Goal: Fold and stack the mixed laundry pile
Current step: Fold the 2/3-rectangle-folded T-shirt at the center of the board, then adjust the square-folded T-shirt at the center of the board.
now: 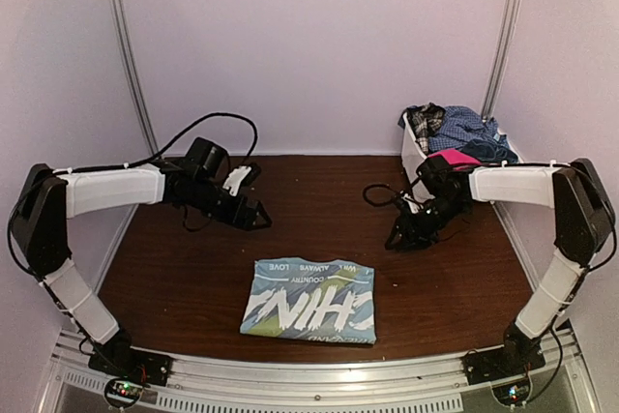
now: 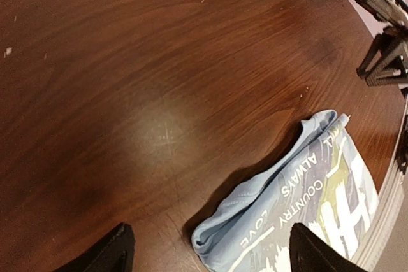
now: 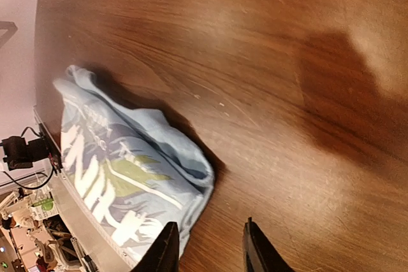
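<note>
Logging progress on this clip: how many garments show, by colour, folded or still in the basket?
Light blue T-shirt, folded on table: 1
Black-white plaid piece, in white basket: 1
Blue check shirt, in basket: 1
Hot pink piece, in basket: 1
Dark navy piece, in basket: 1
Total: 5 visible

One folded T-shirt (image 1: pixel 309 300), one basket (image 1: pixel 412 154), one garment heap (image 1: pixel 462 132) (mixed colours), two end effectors (image 1: pixel 261 222) (image 1: pixel 398 239).

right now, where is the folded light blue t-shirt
In the top view the light blue T-shirt lies folded on the table, centred near its front edge; the white basket of unfolded clothes sits at the back right.
</note>
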